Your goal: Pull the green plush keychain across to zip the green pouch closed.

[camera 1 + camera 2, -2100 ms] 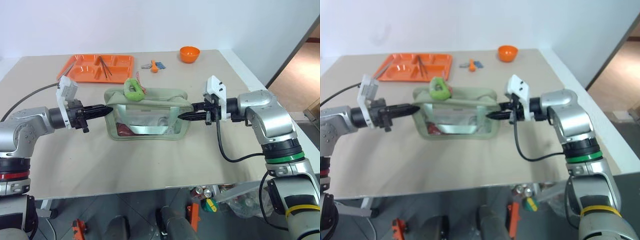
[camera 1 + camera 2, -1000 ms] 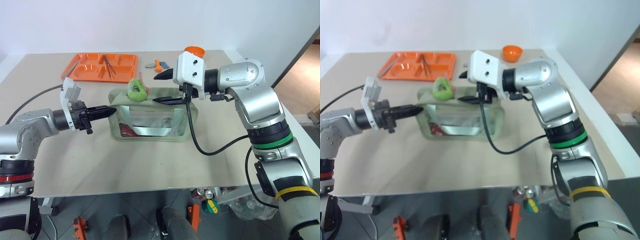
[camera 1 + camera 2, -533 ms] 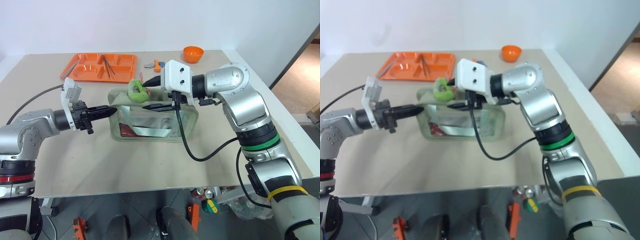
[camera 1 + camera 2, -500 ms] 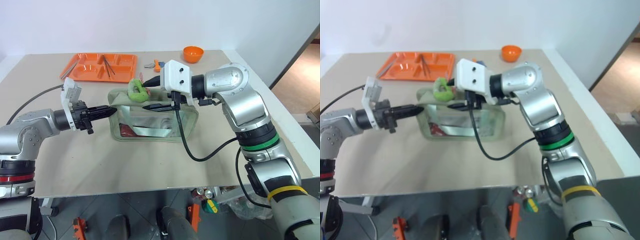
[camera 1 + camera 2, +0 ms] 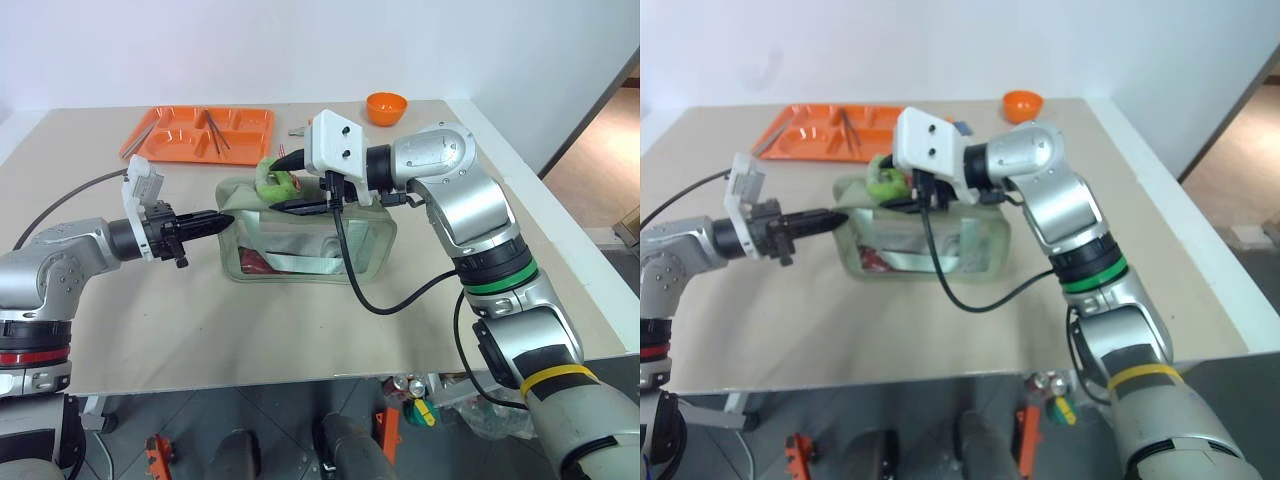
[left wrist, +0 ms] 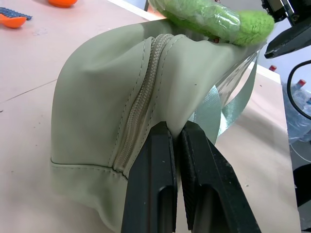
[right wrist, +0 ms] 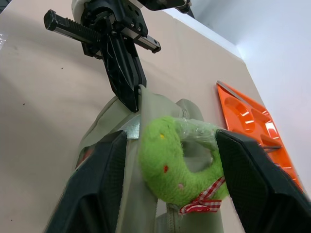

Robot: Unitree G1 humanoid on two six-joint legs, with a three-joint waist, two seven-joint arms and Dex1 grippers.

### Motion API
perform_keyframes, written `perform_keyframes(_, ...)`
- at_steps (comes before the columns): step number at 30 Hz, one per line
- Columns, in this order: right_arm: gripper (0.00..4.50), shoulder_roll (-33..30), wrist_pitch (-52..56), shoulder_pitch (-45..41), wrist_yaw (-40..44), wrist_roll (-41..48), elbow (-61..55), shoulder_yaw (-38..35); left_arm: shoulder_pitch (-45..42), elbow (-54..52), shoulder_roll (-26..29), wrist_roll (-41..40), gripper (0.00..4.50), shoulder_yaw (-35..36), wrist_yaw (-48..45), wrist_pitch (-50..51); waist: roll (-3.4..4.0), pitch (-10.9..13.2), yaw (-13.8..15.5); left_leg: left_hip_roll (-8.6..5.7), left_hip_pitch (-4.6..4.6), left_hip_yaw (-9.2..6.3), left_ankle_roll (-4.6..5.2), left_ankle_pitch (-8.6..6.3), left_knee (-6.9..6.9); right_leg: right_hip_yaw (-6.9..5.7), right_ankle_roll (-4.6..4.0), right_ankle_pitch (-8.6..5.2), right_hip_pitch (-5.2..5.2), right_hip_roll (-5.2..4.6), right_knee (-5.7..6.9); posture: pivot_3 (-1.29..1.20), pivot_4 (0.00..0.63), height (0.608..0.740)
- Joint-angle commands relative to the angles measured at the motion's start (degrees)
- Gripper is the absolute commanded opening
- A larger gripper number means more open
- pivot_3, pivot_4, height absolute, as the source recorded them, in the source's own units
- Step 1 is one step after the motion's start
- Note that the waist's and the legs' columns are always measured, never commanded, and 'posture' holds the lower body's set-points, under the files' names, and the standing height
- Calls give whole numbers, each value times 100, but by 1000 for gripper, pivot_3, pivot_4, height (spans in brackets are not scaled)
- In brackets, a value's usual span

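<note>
The green pouch [image 5: 300,238] stands in the middle of the table, its clear window facing me. On its top, near the left end, sits the green plush keychain [image 5: 268,178], a fuzzy lime ring with a red-and-white bow. My left gripper [image 5: 222,218] is shut on the fabric at the pouch's left end, beside the zip [image 6: 141,107]. Reaching in from the right, my right gripper [image 7: 172,138] is open with one finger on each side of the keychain [image 7: 167,167]. The far finger [image 7: 252,179] is almost touching the plush.
An orange tray [image 5: 180,140] with utensils lies at the back left of the table. An orange bowl [image 5: 386,105] stands at the back right. The right wrist's black cable [image 5: 352,275] hangs over the pouch's front. The table's right edge runs close by the right arm.
My right gripper has moved left along the top of the pouch and now straddles the keychain, with its fingers wider apart than before. The left gripper has not moved.
</note>
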Motion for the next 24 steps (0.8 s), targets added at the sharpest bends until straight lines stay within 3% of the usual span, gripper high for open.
perform_keyframes(1, 1465, -32, -73, -82, 80, 54, -93, -94, 14, -201, 26, -81, 0, 139, 1, -71, 0, 0, 0, 0, 0, 0, 0, 0, 0, 0, 0, 0, 0, 0, 0, 0, 150, 740)
perform_keyframes(5, 127, -54, -62, -55, 140, 68, -136, -105, -34, -185, 29, -102, 0, 151, 21, -51, 0, 0, 0, 0, 0, 0, 0, 0, 0, 0, 0, 0, 0, 0, 1, 0, 150, 740)
perform_keyframes(6, 16, -59, -65, -48, 155, 67, -140, -106, -46, -180, 26, -104, 0, 151, 25, -52, 0, 0, 0, 0, 0, 0, 0, 0, 1, 0, 0, 0, 0, 0, 1, 0, 150, 740)
perform_keyframes(15, 16, -225, 14, -46, 133, 42, -81, -200, -61, -171, -10, -100, 0, 126, 57, -65, 0, 0, 0, 0, 0, 0, 0, 0, 0, -1, 0, 0, 0, 0, 1, 0, 150, 740)
perform_keyframes(24, 16, -1187, 46, -197, 718, 343, 136, -698, -41, -146, -60, -77, 0, 122, 56, -96, 0, 0, 17, -3, -1, 0, 0, 0, 0, 0, 1, 0, 1, -2, -2, 0, 150, 740)
